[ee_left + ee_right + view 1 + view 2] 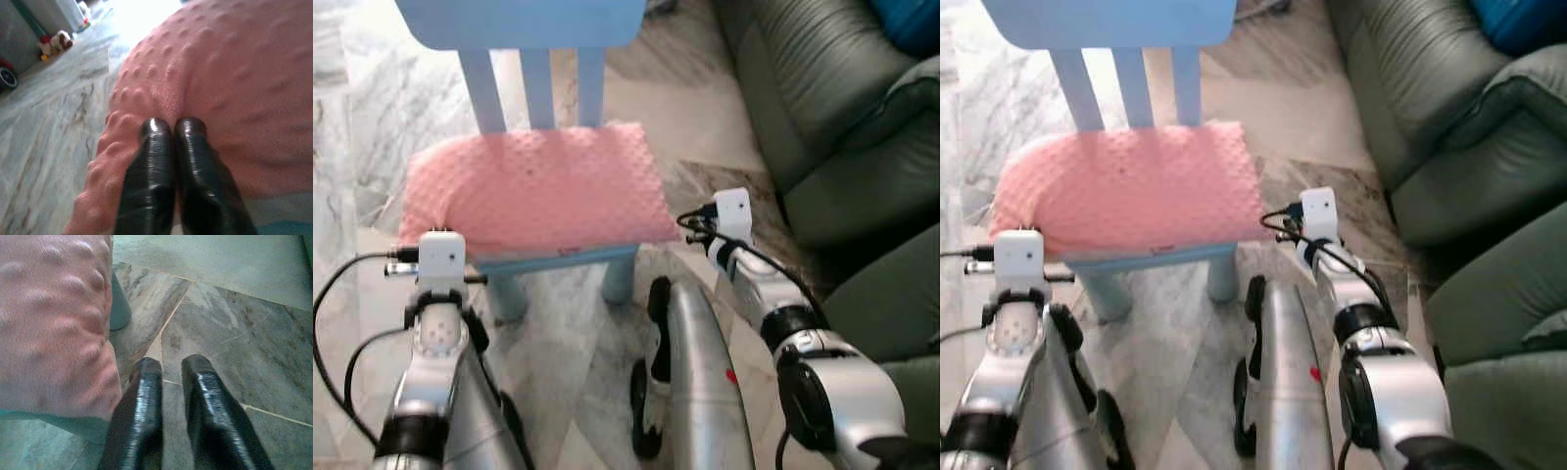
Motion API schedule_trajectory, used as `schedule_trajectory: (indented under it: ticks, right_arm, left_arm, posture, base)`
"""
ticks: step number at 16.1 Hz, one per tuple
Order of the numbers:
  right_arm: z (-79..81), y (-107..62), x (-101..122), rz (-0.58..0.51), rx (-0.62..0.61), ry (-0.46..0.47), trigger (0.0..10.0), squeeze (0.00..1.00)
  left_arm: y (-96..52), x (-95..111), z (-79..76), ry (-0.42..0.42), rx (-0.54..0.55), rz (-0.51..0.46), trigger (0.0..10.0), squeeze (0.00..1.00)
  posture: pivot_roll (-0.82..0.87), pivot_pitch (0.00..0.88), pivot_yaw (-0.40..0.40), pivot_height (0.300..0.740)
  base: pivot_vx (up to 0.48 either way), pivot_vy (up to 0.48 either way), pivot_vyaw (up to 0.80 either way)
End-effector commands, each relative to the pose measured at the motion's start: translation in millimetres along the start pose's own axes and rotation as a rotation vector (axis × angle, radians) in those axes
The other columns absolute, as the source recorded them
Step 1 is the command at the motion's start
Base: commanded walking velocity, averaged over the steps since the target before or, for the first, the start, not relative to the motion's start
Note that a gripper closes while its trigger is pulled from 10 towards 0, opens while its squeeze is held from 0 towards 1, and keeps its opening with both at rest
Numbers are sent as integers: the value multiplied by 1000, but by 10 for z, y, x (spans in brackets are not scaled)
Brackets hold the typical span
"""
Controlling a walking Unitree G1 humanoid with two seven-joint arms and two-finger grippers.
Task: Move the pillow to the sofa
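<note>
A pink bumpy pillow [538, 186] lies flat on the seat of a small blue chair [558, 259]. My left gripper [173, 127] is at the pillow's front left corner, its fingers shut side by side with the tips pressed against the pink fabric. My right gripper [178, 364] hangs just off the pillow's front right corner [58, 323], over the floor. Its fingers are slightly open, with a thin slit between them that holds nothing. The dark green sofa [842, 117] stands to the right of the chair.
The chair's blue backrest [524, 20] rises behind the pillow. Marble floor [705, 108] separates chair and sofa. A blue cushion [911, 20] lies on the sofa at the far right. Small toys [54, 41] sit on the floor to the left.
</note>
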State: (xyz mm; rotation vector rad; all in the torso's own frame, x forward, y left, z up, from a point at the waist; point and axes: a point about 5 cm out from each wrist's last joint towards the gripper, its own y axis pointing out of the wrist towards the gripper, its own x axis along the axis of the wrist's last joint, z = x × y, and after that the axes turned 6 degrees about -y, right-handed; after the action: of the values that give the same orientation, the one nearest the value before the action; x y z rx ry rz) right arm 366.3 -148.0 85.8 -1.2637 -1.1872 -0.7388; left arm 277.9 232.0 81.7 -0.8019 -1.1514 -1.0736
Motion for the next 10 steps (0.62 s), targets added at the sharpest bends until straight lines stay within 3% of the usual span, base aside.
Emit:
schedule_trajectory:
  ticks: [1, 3, 5, 10]
  right_arm:
    - [-35, -22, -51, 8, -17, -26, 10000, 1000]
    - [-64, -23, 3, -28, -36, -34, 10000, 1000]
    - [-67, -10, 135, -96, -39, -46, 10000, 1000]
    - [-17, 6, 184, -124, -38, -53, 10000, 1000]
  left_arm:
    - [-69, -63, 36, -1, 20, 46, 10000, 1000]
    - [-137, -36, 36, -2, 13, 52, 10000, 1000]
    - [-168, 122, 38, 41, -25, 1, 10000, 1000]
    - [-195, 186, 5, 63, -64, 24, 10000, 1000]
  posture:
    - [-5, 248, -146, 437]
    - [-4, 245, -145, 437]
    - [-1, 246, -142, 437]
    - [2, 242, -143, 437]
  base:
    - [0, 0, 0]
    - [0, 0, 0]
    - [0, 0, 0]
    - [0, 0, 0]
